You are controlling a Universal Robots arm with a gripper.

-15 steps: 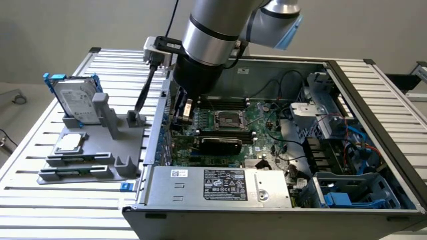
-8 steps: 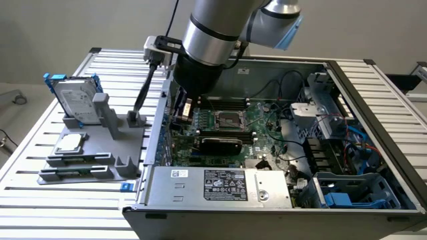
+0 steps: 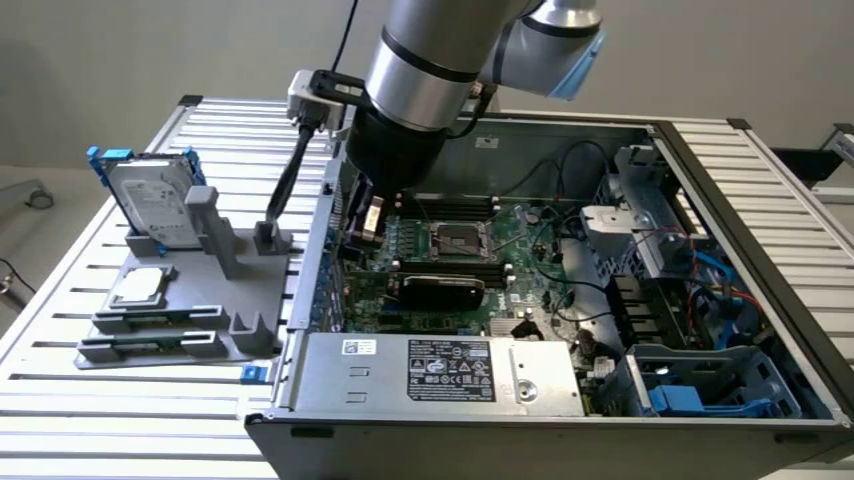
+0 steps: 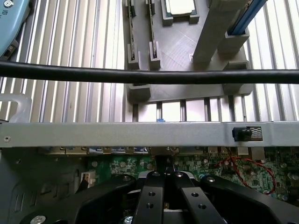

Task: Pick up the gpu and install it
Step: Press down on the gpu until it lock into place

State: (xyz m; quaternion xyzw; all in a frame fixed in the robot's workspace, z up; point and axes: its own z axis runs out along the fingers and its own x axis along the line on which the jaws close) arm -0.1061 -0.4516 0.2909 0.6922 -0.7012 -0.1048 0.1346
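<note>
- Gray holder (image 3: 200, 300), on the table (image 3: 80, 400) beside the computer case (image 3: 561, 420): carries a hard drive (image 3: 150, 205) and a processor chip (image 3: 140, 287).
- Pincer (image 4: 164, 179): inside the case, above the motherboard (image 3: 454, 250), fingers (image 4: 152, 196) pressed together, holding nothing visible.
- Graphics card (image 3: 438, 290): black cover up, seated on the motherboard, near the power supply (image 3: 441, 372).

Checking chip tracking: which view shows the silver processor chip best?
Exterior view: the processor chip lies whole on the grey holder. The wrist view catches its near edge, cut off by the frame.
</note>
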